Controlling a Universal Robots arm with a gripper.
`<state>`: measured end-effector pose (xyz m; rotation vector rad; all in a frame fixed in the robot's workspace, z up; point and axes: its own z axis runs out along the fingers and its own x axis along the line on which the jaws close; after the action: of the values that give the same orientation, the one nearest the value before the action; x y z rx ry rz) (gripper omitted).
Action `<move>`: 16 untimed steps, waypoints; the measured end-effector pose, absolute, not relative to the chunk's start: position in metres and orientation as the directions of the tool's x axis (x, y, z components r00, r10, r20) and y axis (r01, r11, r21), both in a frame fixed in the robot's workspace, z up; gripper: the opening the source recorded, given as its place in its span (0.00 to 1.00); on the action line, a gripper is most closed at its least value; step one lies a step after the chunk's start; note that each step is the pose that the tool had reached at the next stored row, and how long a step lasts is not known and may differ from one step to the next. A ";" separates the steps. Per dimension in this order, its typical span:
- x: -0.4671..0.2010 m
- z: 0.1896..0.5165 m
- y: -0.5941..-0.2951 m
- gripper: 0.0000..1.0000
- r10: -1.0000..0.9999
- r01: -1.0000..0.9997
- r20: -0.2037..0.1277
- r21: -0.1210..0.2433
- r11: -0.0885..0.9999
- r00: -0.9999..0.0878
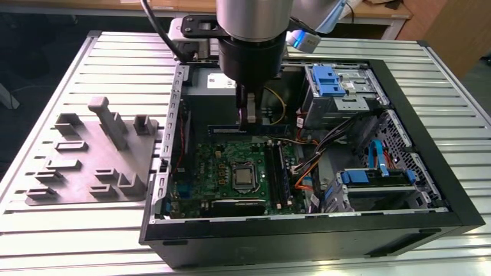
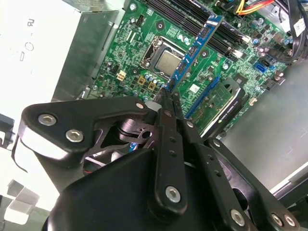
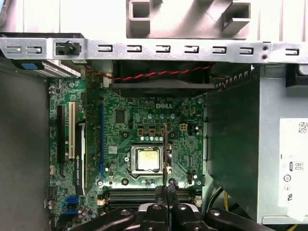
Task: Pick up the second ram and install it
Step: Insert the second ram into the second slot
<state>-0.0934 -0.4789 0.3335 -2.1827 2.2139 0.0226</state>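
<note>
Tabletop (image 1: 69,63) of ribbed metal carries an open black computer case (image 1: 307,236), and the green motherboard (image 1: 207,172) lies flat on the floor of this case. A grey plastic tray (image 1: 80,172) with upright blocks sits on the tabletop outside the case, on the exterior view's left of the motherboard. The grey power-supply box (image 1: 211,86) stands inside the case, just beside one edge of the motherboard.

The arm comes down from above, and its pincer (image 1: 247,118) hangs over the motherboard on the side nearest the power-supply box. The pincer is closed on the second ram (image 1: 230,130), with the two fingers pressed against its flat faces near the middle of its length. The ram is in the air above the motherboard, apart from it, and stands on its thin edge. Its long axis is level and runs from the exterior view's left to the exterior view's right, parallel to the motherboard's edge by the power-supply box.

In the second wrist view the blue stick (image 2: 195,48) reaches out past the fingertips and lies crosswise to the dark memory slots (image 2: 226,31). The silver square chip (image 1: 244,175) sits near the middle of the motherboard, below the ram.
</note>
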 end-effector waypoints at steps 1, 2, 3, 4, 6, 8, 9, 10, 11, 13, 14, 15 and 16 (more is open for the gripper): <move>-0.093 0.333 -0.479 0.11 -0.999 -1.000 -0.033 -0.013 0.025 -0.025; -0.093 0.333 -0.479 0.11 -0.999 -0.999 -0.033 -0.013 0.040 -0.040; -0.093 0.333 -0.479 0.11 -0.998 -0.998 -0.033 -0.013 0.057 -0.057; -0.093 0.333 -0.479 0.11 -0.997 -0.997 -0.033 -0.012 0.076 -0.076; -0.093 0.333 -0.479 0.11 -0.993 -0.994 -0.033 -0.012 0.110 -0.110; -0.093 0.333 -0.479 0.11 -0.989 -0.990 -0.033 -0.012 0.143 -0.142; -0.093 0.332 -0.479 0.11 -0.987 -0.987 -0.033 -0.012 0.160 -0.160; -0.093 0.332 -0.479 0.11 -0.983 -0.984 -0.033 -0.013 0.179 -0.178; -0.093 0.332 -0.479 0.11 -0.980 -0.980 -0.033 -0.013 0.197 -0.196; -0.093 0.332 -0.479 0.11 -0.972 -0.973 -0.033 -0.013 0.232 -0.232; -0.093 0.331 -0.479 0.11 -0.968 -0.968 -0.033 -0.013 0.250 -0.249; -0.093 0.331 -0.479 0.11 -0.963 -0.964 -0.033 -0.012 0.267 -0.267; -0.093 0.331 -0.479 0.11 -0.958 -0.959 -0.033 -0.013 0.284 -0.284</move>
<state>-0.0934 -0.4789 0.3310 -1.8589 2.4900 0.0154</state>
